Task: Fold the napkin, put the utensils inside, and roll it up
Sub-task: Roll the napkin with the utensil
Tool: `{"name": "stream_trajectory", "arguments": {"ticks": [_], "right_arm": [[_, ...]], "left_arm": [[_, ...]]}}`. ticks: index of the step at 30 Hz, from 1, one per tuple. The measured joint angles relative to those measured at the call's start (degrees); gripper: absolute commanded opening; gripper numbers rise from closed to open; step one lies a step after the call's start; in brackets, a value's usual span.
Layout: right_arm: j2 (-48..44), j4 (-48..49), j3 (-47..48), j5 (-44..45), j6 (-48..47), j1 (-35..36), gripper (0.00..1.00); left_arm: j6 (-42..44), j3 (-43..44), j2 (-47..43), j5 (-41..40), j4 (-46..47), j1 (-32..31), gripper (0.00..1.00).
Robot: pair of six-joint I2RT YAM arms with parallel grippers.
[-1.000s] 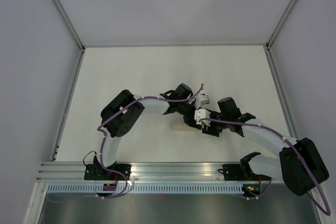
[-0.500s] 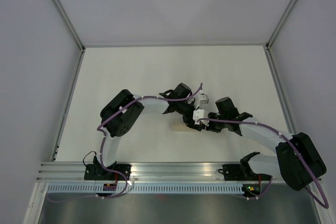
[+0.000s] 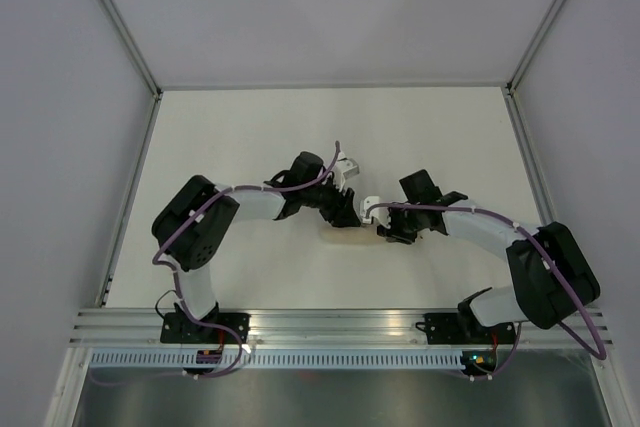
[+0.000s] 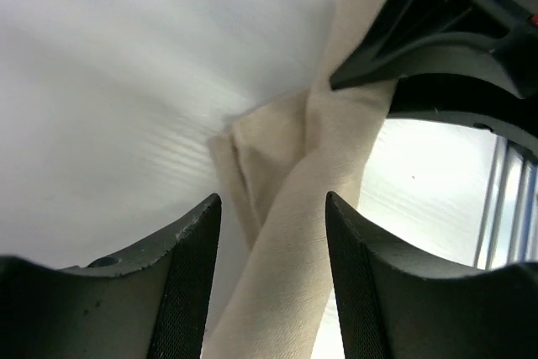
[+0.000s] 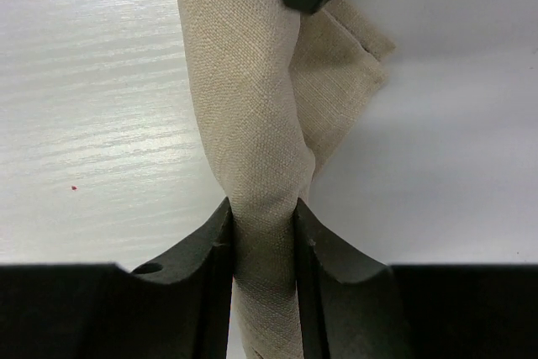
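White tabletop (image 3: 250, 137), pale walls (image 3: 60, 97) on three sides, metal rail (image 3: 330, 325) along the near edge. Both my arms reach in and meet near table centre.

The napkin (image 3: 350, 238) is rolled into a narrow beige tube and lies flat on the table between the two wrists, closer to the near edge than the far one. A loose corner (image 4: 244, 153) sticks out flat on one side partway along the roll; the right wrist view shows it too (image 5: 353, 39).

My right pincer (image 5: 261, 216) is pressed together on the napkin (image 5: 252, 124), both fingers tight against the cloth, and the roll narrows where they squeeze it. From above it sits at the roll's right end (image 3: 385, 230).

My left pincer (image 4: 271, 208) is spread and straddles the napkin (image 4: 311, 233). There is bare table between one finger and the cloth, while the other finger is at the roll's edge, contact unclear. From above it sits over the roll's middle (image 3: 350, 215).
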Motion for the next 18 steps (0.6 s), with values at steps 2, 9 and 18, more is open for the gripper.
{"name": "stream_trajectory", "arguments": {"ticks": [2,9,18], "right_arm": [[1.6,-1.5,1.6,-0.2,0.0,0.0,0.21],[10.0,-8.8,10.5,-3.0,0.0,-0.9,0.2],[22.6,-23.1,24.2,-8.6,-2.1,-4.2,0.2]], "left_arm": [[-1.5,-3.6,-2.8,-2.3,5.0,1.2,0.57],[-7.1,-15.0,-12.0,-12.7,21.1,2.5,0.59],[-6.6,-25.0,-23.3,-28.1,32.1,-1.6,0.65]]}}
